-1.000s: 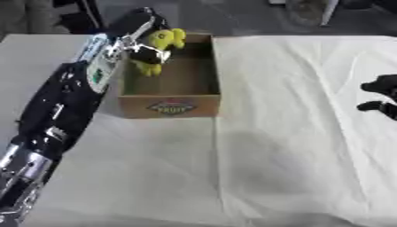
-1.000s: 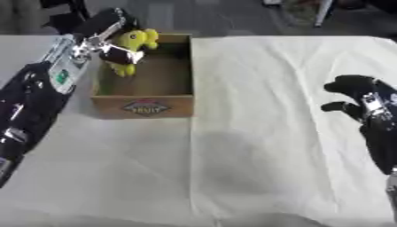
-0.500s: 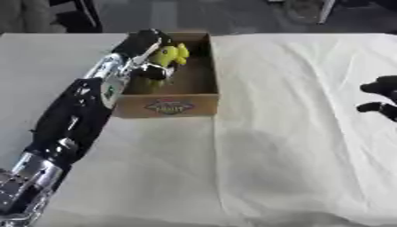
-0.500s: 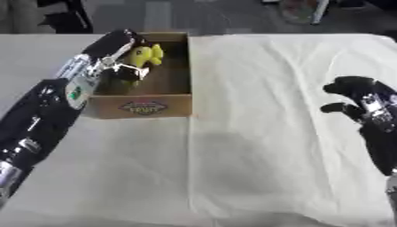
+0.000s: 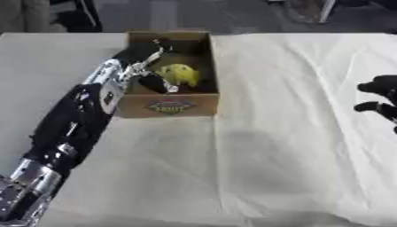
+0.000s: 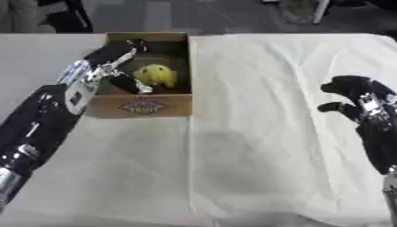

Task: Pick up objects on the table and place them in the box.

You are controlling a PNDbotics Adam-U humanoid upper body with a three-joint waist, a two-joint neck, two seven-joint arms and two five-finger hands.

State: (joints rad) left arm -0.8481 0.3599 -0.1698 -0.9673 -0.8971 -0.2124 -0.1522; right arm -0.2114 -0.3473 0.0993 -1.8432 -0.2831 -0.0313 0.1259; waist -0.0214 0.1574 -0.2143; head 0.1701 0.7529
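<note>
A cardboard box with a printed label on its front wall stands near the far edge of the table, a little left of center. A yellow soft toy lies inside it, low against the floor of the box. My left hand reaches into the box from the left, fingers spread apart: one points up toward the far wall, another runs under the toy's left side. My right hand hangs idle over the right edge of the table, fingers relaxed and holding nothing.
A white cloth with a few creases covers the table. My left forearm lies across the cloth left of the box. Dark floor and furniture legs show beyond the far edge.
My left hand has come down from above the box rim into the box with the yellow toy, and its fingers have spread. The right hand has stayed put.
</note>
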